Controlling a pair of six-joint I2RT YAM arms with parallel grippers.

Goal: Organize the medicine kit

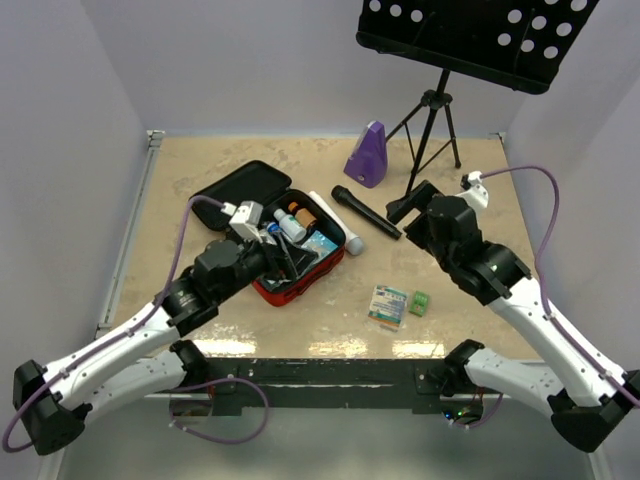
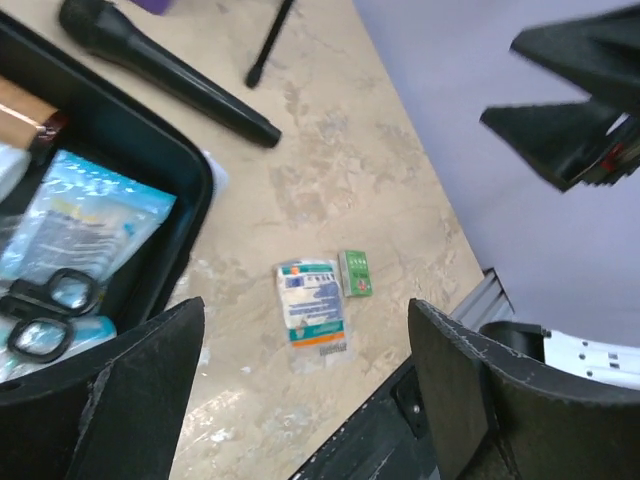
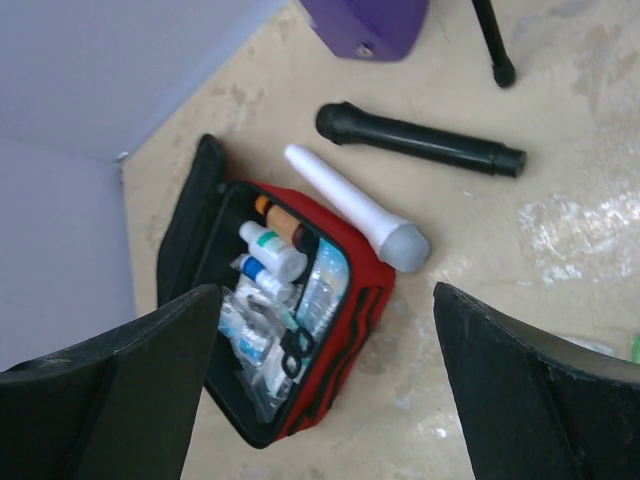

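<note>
Kit [image 3: 345, 340] looks soft and light; we would pinch its red rim. Left tool [image 2: 305, 310] and right tool [image 3: 328, 290] gape empty.

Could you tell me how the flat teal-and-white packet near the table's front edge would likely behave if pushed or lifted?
The packet lies flat with almost no height, so it is probably light and would slide, not roll or tip. It looks like a thin sachet, so it may flex when pinched at an edge.
</note>
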